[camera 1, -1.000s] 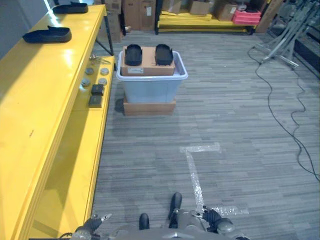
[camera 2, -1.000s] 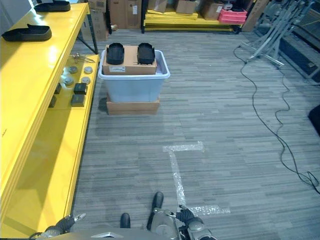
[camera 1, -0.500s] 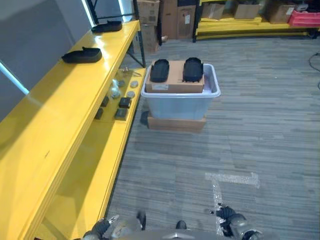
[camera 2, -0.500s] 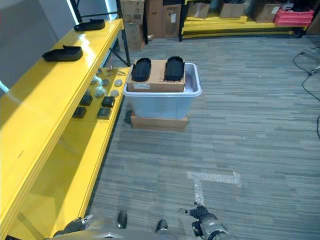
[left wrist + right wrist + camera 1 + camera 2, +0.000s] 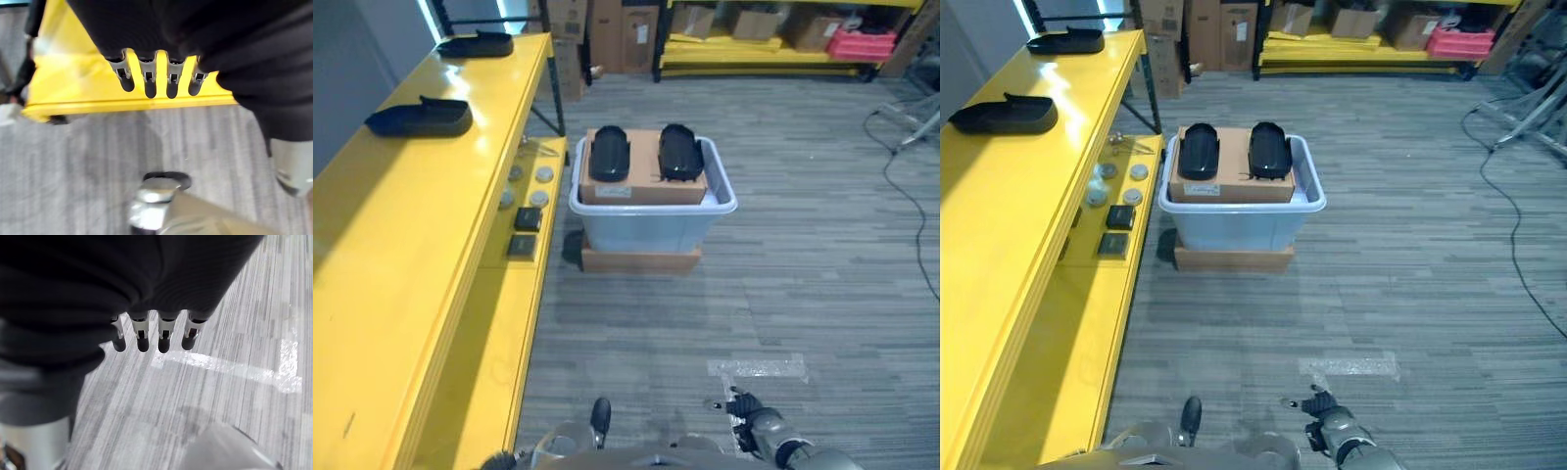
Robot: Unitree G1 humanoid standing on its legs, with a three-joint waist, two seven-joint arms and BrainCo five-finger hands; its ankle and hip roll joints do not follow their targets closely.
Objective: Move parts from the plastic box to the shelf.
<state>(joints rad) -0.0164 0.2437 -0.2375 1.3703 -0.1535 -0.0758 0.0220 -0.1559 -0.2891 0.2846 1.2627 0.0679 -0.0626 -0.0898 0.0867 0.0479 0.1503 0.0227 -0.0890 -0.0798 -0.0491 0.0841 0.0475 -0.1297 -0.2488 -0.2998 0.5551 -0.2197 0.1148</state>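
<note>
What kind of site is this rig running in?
Looks like a warehouse or stockroom: long yellow shelf holding black parts, cardboard boxes stacked on racking at the back, and a plastic box of parts on the grey floor.

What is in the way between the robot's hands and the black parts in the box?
Nothing visible. Bare floor lies between the right hand and the plastic box, where two black parts sit on a cardboard box. Both hands hang empty.
</note>
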